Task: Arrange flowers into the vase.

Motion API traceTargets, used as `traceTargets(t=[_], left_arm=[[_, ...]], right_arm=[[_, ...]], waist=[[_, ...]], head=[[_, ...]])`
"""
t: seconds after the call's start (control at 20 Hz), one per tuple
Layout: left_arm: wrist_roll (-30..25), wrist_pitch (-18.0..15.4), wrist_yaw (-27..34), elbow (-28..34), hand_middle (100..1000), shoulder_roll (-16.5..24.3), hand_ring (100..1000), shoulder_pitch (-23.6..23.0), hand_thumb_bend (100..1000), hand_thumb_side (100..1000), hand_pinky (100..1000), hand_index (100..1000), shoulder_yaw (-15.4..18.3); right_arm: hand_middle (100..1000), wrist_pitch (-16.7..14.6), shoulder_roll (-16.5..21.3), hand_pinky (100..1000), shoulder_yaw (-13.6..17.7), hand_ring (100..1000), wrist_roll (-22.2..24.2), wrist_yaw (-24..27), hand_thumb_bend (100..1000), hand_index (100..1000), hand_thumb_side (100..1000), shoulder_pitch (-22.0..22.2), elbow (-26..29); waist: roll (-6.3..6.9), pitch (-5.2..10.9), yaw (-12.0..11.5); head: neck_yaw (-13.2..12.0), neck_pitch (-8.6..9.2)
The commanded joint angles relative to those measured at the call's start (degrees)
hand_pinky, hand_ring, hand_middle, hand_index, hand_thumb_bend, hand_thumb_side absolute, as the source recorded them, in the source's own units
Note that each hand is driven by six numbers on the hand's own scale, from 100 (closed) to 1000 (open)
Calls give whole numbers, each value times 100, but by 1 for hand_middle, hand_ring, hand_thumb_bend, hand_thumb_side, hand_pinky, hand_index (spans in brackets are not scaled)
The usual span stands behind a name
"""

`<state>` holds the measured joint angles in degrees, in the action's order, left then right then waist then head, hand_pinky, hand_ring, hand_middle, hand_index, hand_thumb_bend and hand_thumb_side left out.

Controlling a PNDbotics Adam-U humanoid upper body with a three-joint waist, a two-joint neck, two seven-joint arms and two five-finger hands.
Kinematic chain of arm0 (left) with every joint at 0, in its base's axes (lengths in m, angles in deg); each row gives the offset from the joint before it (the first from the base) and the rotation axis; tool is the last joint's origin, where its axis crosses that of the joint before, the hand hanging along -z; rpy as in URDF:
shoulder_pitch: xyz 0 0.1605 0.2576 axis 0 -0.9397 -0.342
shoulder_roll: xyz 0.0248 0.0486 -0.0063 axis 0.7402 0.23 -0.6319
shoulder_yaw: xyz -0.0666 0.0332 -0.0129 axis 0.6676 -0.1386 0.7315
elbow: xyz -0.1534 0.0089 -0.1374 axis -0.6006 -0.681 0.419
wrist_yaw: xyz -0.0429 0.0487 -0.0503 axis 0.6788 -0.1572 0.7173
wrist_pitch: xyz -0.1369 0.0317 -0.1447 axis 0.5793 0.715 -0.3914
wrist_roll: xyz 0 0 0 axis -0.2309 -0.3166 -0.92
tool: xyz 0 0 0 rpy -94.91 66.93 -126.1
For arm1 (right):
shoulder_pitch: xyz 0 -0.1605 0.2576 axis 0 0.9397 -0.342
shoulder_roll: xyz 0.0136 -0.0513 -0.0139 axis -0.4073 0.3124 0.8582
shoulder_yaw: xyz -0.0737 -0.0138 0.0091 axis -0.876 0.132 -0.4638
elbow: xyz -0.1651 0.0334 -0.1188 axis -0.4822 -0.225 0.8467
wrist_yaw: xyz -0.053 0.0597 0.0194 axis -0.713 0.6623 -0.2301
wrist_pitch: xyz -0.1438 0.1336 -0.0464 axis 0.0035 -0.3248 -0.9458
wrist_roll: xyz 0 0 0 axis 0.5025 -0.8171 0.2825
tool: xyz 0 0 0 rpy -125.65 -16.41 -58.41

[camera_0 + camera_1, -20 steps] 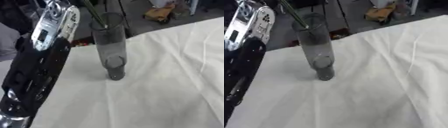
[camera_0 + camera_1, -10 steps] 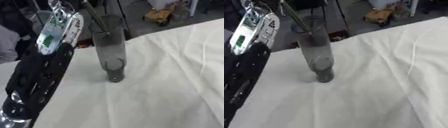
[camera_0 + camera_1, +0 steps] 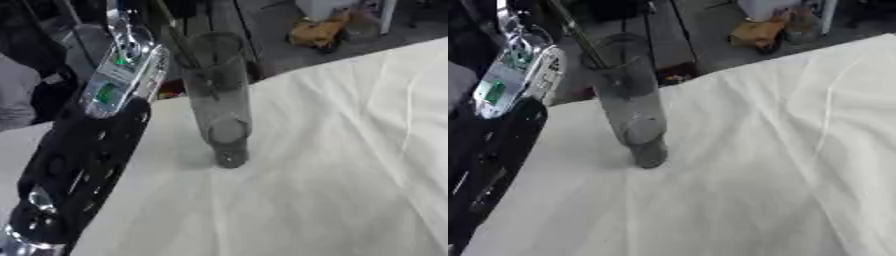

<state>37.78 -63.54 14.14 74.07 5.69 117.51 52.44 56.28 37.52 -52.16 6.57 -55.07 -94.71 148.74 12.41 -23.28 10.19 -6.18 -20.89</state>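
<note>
Vase upright on cloth, dark stem inside, seemingly; left fingers unreadable.

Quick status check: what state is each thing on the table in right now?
vase: upright on the cloth, clear, a dark stem leaning inside it.
stem: slanted, lower end in the vase, top out of view.
white cloth: spread on the table, creased.
left arm: raised beside the vase; its robot hand not visible.

Clear glass vase upright on a cream tablecloth, dark stem slanting out of its mouth to the upper left. Black and silver left arm just beside, along the left edge. Yellow object on the floor beyond.
</note>
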Motion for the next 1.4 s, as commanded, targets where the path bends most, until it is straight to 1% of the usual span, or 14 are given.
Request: traceTargets(t=[0.05,0.15,0.3,0.35,0.4,0.45,0.5,0.55,0.6,0.7,0.9,1.15,1.25,1.4], left_arm=[[2,45,-155,-11,100,90,100,160,197,707,100,100,43],[3,83,-179,-19,100,92,100,159,237,729,100,100,37],[-8,136,-207,-30,100,96,100,148,320,775,100,100,32],[-5,152,-226,-37,100,100,100,144,326,782,100,100,33],[4,171,-246,-48,104,104,100,138,335,819,100,100,36],[19,192,-261,-58,131,106,100,134,329,831,100,100,41],[33,211,-271,-65,202,107,100,131,322,862,100,100,42],[42,236,-276,-70,239,110,121,126,322,875,100,100,39],[50,260,-275,-70,271,112,168,122,317,882,100,100,38],[65,300,-291,-69,321,129,230,114,317,897,100,100,35],[105,374,-410,-82,340,154,258,82,298,917,100,121,24],[146,523,-775,-147,339,246,260,26,278,929,100,142,12],[143,594,-939,-156,343,292,264,-9,305,931,100,162,-1],[143,699,-1195,-181,358,292,281,-53,319,940,100,195,12]], right_arm=[[789,11,102,836,71,1000,5,-1,100,804,1000,-35,89],[789,19,96,837,74,1000,9,1,100,804,1000,-29,89],[789,27,91,836,81,1000,13,1,100,805,1000,-27,89],[789,28,89,837,82,1000,13,1,100,805,1000,-26,89],[789,28,90,836,84,1000,12,2,100,805,1000,-23,89],[789,30,89,836,87,1000,10,4,100,805,1000,-22,89],[790,30,90,836,89,1000,9,6,100,805,1000,-22,89],[790,31,90,836,91,1000,7,7,100,805,1000,-21,89],[789,34,89,836,92,1000,6,9,100,805,1000,-20,89],[789,38,89,836,98,1000,0,11,100,805,1000,-17,89],[789,39,88,836,104,1000,-17,19,100,805,1000,-22,89],[789,45,89,836,117,1000,-39,26,100,805,1000,-7,89],[789,48,89,836,121,1000,-47,29,100,805,1000,0,89],[789,51,80,836,127,1000,-61,35,100,805,1000,4,89]], waist=[[-51,115,-2],[-44,113,-3],[-36,114,-3],[-34,114,-4],[-32,116,-6],[-31,118,-8],[-30,120,-10],[-29,122,-14],[-29,124,-16],[-30,130,-23],[-38,145,-35],[-49,174,-73],[-55,188,-92],[-68,204,-102]], head=[[-6,78],[-9,87],[-11,98],[-7,100],[-2,103],[1,101],[4,100],[8,101],[12,99],[22,95],[34,94],[62,75],[72,67],[77,69]])
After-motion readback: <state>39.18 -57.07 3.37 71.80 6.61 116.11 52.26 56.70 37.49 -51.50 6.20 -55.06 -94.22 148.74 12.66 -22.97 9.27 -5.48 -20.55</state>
